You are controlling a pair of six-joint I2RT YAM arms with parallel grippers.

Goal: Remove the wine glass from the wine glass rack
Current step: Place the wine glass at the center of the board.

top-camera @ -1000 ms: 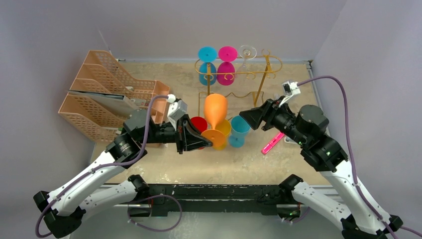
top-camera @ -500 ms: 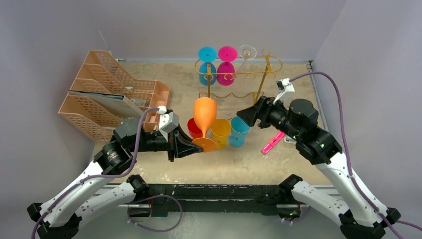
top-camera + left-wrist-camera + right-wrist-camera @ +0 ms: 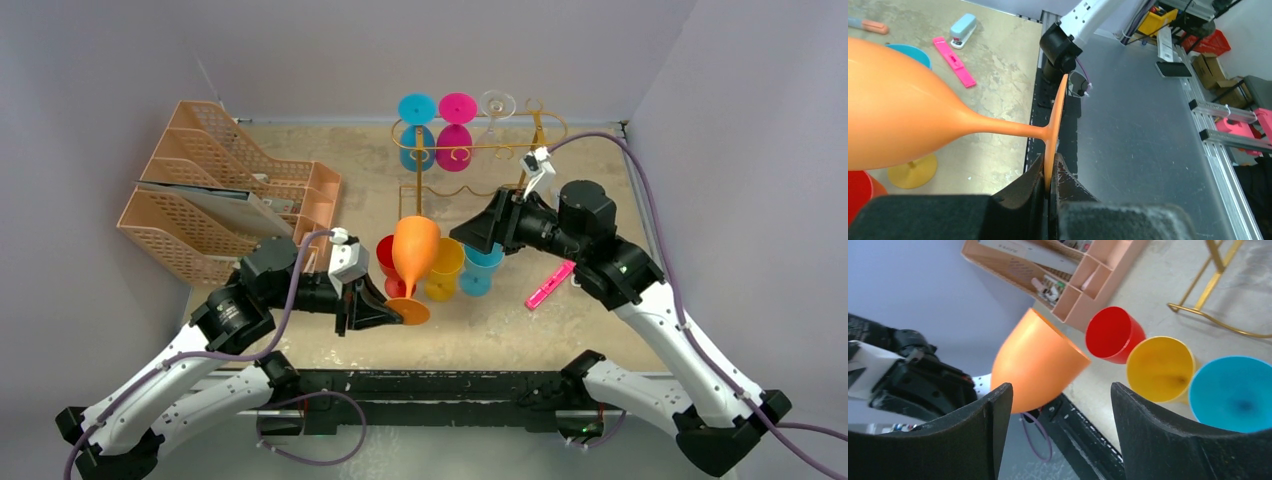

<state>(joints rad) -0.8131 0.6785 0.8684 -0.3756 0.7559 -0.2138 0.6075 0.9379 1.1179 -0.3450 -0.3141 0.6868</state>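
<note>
Pale lilac walls (image 3: 300, 50) are enclosing a mottled beige tabletop (image 3: 365, 165); soft, even light is falling across it.

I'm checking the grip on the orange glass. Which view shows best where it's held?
Left wrist: close up, the left gripper pinches the orange glass by its foot rim. Top external shows this small and distant; right wrist shows only the bowl.

White shells with black joints are covering my left arm (image 3: 170, 362) and right arm (image 3: 690, 345); a purple cable (image 3: 291, 283) is running along each toward the black left claw (image 3: 398, 312) and right claw (image 3: 460, 235).
</note>
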